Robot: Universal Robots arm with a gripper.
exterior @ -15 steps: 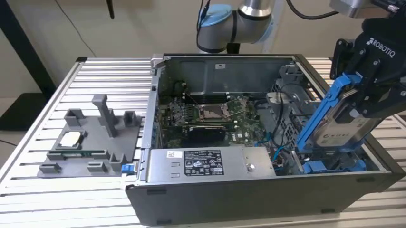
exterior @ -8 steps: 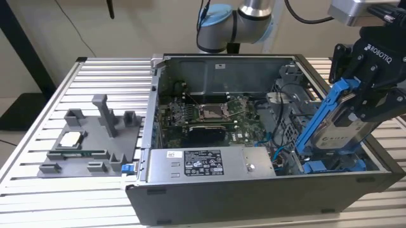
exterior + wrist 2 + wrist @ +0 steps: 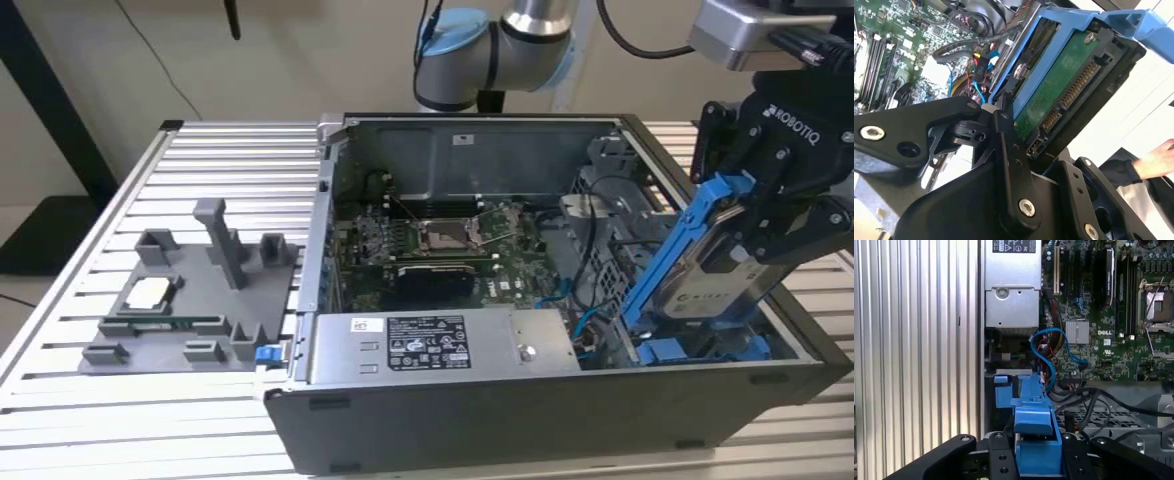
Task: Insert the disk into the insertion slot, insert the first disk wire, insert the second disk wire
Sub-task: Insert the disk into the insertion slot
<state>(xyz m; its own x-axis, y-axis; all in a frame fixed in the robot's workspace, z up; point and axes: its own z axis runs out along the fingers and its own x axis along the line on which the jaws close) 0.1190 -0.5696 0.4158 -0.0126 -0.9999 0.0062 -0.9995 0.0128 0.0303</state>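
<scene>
Surface: ribbed aluminium table [image 3: 120,420] carrying an open computer case [image 3: 534,425], with a plain pale wall behind.
Gripper: the black gripper [image 3: 754,235] is clamped on the disk, at the exterior view's right, above the case's near right corner.
Fingers: in the second wrist view one finger [image 3: 1010,155] presses on the frame's edge; the other side of the grip is largely hidden by the linkage.
Disk: the disk [image 3: 705,285] hangs between the fingers, steeply tilted, its lower end down inside the case and its upper end up by the gripper body.
Underside: the second wrist view shows the disk's green circuit board [image 3: 1064,85] and connector pins, which the exterior view hides.
Carrier frame: the first wrist view looks along the blue carrier frame [image 3: 1036,437], edge-on, between both fingers.
Insertion slot: the insertion slot [image 3: 694,352] lies directly under the disk's lower end; whether the two touch cannot be told.
Cables: a blue cable [image 3: 1050,347] loops just beyond the frame.
Power supply: the grey labelled box [image 3: 441,345] sits along the case's near wall.
Motherboard: the motherboard [image 3: 441,240] lies further in.
Fixture tray: the grey fixture tray [image 3: 167,335] lies well apart, at the exterior view's left.
Person: a hand [image 3: 1159,160] with a dark sleeve, outside the case, in the second wrist view.
</scene>
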